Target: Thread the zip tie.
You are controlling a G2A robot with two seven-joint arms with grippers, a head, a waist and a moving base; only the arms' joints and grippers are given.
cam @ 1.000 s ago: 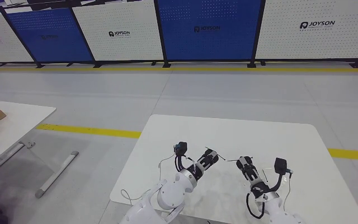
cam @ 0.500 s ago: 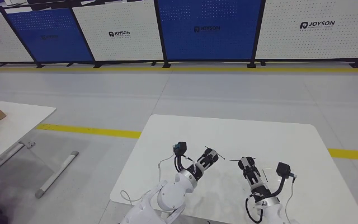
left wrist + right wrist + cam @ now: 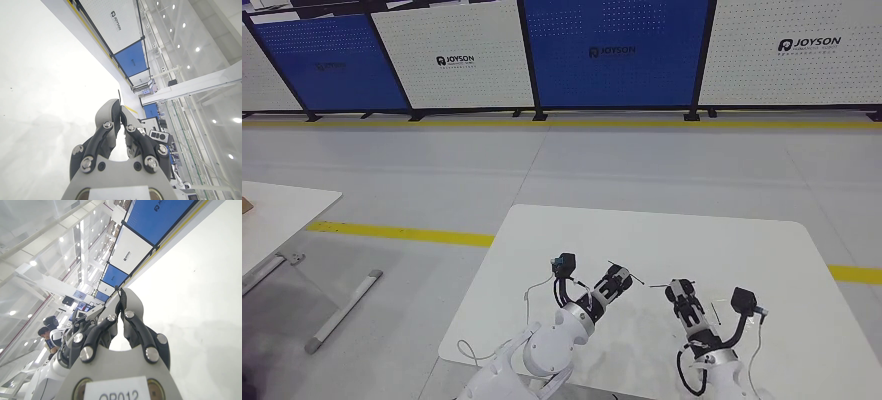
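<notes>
My left gripper (image 3: 120, 106) is shut on a thin black zip tie (image 3: 119, 95), whose narrow end pokes out past the fingertips. In the top view the left gripper (image 3: 619, 282) hovers over the white table's near half, with the zip tie (image 3: 628, 273) crossing its tip as a dark line. My right gripper (image 3: 121, 294) is shut on a black strap whose small square head (image 3: 116, 287) sticks out at the tip. The right gripper (image 3: 675, 291) sits a short gap to the right of the left one. Whether both hold one tie I cannot tell.
The white table (image 3: 662, 235) has bare surface beyond both grippers. A second white table (image 3: 282, 215) stands at the far left across the floor. Blue and white panels (image 3: 617, 50) line the back of the room.
The right arm has shifted slightly, first toward the near right, then back a little. The left arm and its zip tie have kept still.
</notes>
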